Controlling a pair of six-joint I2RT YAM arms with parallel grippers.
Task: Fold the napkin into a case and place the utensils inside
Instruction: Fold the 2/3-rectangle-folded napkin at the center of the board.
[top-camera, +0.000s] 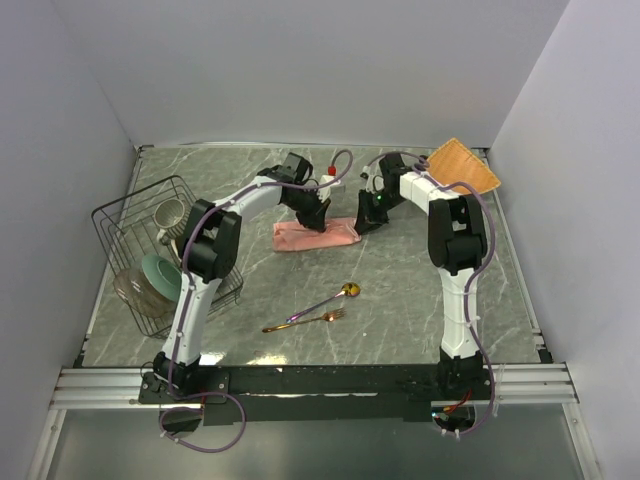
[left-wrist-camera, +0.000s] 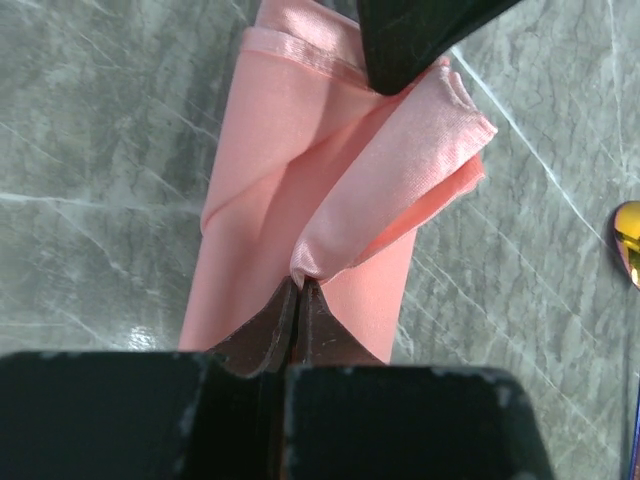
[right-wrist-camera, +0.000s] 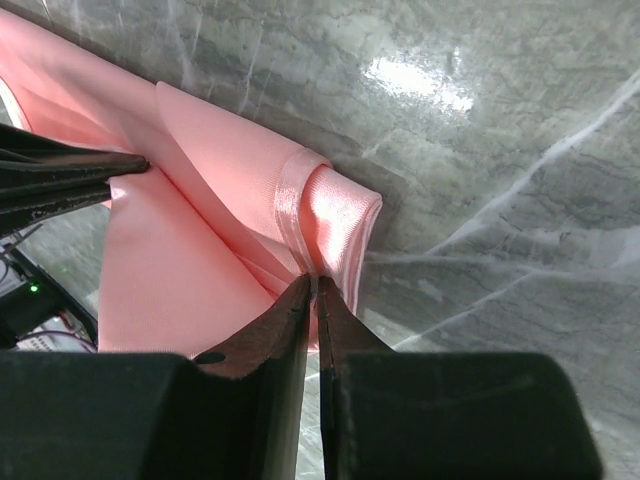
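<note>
Napkin (top-camera: 315, 237) lies part-folded as a strip on the worktop's (top-camera: 420, 300) far half. My left claw (left-wrist-camera: 300, 285) and right claw (right-wrist-camera: 312, 285) are each clenched on a lifted fold. Folding's in hand, I judge; next the right claw must let go and move off while the left keeps its pinch. Spoon (top-camera: 322, 303) and fork (top-camera: 300, 322) lie nearer, well apart from it.

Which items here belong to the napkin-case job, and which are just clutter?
In the job: napkin, pinched by left pincer and right pincer; gold spoon; gold fork.
Lying about: wire rack with crockery; woven mat.
</note>
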